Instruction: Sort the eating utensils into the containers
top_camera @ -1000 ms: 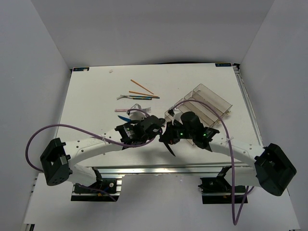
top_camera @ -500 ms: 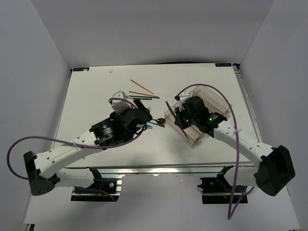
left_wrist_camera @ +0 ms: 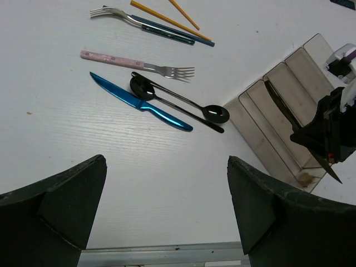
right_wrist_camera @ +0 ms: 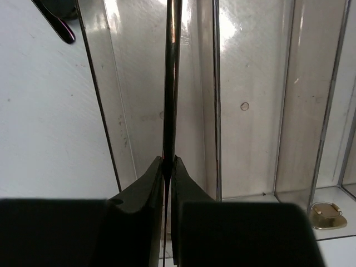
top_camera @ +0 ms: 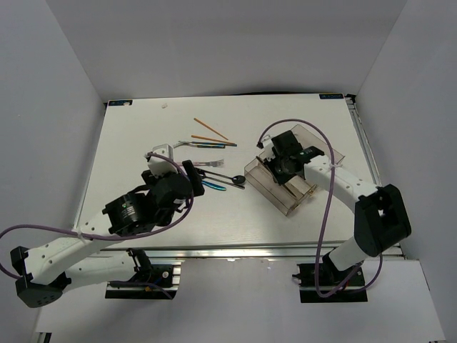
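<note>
Setting the dark knife (right_wrist_camera: 169, 83) into the clear tray (right_wrist_camera: 250, 83), toward the right edge of the worktop (top_camera: 128, 143). Holds it edge-on in the right hand (right_wrist_camera: 167, 167), pinched tight, along the compartment just inside the tray's outer wall; cannot tell whether touching the floor yet. Calls next for easing down in line with the dividers, then letting go. Shows the left hand (left_wrist_camera: 167, 206) spread wide and empty well above the worktop, facing the blue knife (left_wrist_camera: 139, 103), black spoons (left_wrist_camera: 183, 103) and pink-handled fork (left_wrist_camera: 128, 62), probably the following pick.
</note>
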Action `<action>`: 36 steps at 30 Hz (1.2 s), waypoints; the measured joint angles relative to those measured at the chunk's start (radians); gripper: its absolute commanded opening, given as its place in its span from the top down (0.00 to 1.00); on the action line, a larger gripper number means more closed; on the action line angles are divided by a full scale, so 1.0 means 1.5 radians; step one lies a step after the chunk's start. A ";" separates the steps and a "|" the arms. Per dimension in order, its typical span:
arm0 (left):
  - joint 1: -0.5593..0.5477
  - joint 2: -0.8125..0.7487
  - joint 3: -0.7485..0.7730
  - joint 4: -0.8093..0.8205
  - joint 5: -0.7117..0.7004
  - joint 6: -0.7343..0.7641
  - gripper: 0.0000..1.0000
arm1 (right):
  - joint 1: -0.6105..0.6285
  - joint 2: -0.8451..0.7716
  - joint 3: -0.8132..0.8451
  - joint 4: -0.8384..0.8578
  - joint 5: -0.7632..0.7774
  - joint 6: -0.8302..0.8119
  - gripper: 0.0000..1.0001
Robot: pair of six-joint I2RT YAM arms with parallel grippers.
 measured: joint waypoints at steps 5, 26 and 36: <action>0.000 0.004 -0.004 -0.013 0.004 0.017 0.02 | 0.000 0.021 -0.003 -0.003 0.012 -0.018 0.66; 0.011 0.203 0.053 -0.044 -0.002 -0.065 0.02 | -0.001 -0.164 0.009 0.013 0.019 0.117 0.11; 0.152 0.425 0.171 -0.121 0.045 -0.269 0.16 | -0.001 -0.214 -0.028 0.060 0.003 0.282 0.11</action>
